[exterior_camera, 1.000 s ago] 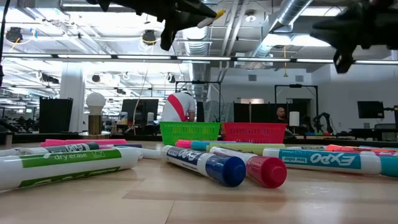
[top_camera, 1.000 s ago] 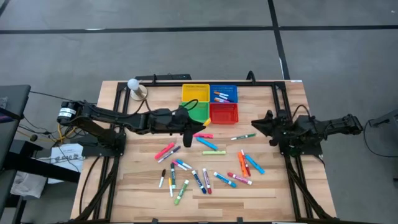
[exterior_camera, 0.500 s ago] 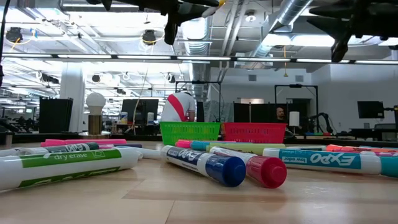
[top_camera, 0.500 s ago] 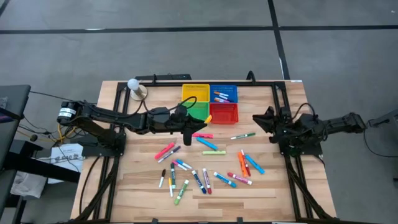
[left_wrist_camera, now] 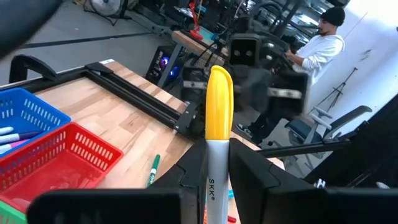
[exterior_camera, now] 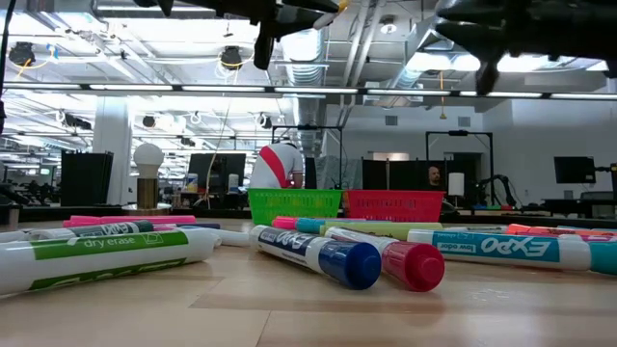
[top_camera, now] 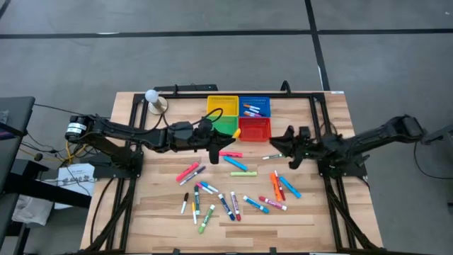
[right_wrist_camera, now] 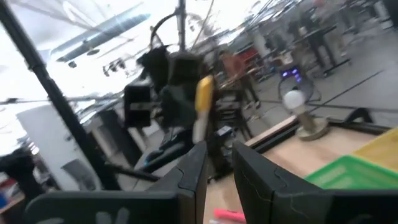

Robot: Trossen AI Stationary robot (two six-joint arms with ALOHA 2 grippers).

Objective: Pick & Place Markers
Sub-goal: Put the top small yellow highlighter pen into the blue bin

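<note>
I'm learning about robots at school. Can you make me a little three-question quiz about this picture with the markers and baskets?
1. True or false: the left gripper is shut on a yellow-capped marker.
2. Which basket already holds markers: A red, B blue, C yellow?
3. Fill in: the right gripper hangs over the ___ marker.

Key:
1. True.
2. B, the blue basket.
3. Green, the green marker below the red basket.

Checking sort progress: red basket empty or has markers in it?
Looks empty. The red basket shows only bare mesh from above, and the left wrist view shows no marker in it, though its near corner is hidden.
</note>
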